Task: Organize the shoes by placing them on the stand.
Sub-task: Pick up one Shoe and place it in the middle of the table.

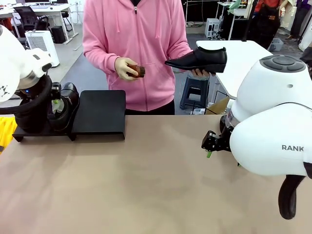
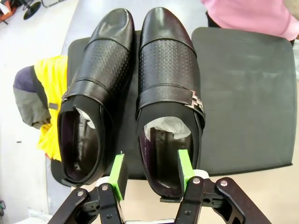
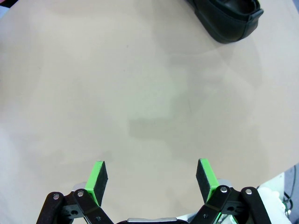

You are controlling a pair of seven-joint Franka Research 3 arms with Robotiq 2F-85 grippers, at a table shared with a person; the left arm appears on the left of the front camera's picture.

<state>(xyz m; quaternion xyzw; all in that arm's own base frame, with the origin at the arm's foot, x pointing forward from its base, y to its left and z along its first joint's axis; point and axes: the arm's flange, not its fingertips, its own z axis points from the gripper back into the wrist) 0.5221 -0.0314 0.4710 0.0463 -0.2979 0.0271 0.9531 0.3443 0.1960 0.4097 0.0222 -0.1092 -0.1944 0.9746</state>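
Observation:
Two glossy black shoes [image 2: 100, 84] [image 2: 168, 79] stand side by side, toes away from me, on the left platform of the black stand [image 2: 74, 51]. My left gripper [image 2: 152, 165] hovers at the heel of the right-hand shoe; its green pads stand partly open and touch nothing. The right platform [image 1: 100, 114] is bare. The person holds a third shoe [image 1: 200, 59] in one hand and a brown brush [image 1: 136, 71] in the other. A fourth shoe [image 3: 229, 21] lies on the table beyond my right gripper [image 3: 152, 179], which is wide open over bare tabletop.
A yellow and grey cloth thing [image 2: 42, 98] lies left of the stand, off the table edge. The tan table [image 1: 146, 185] stretches between the arms. Behind the person stand a stool [image 1: 195, 90], a cardboard box [image 1: 219, 105] and a white table [image 1: 243, 53].

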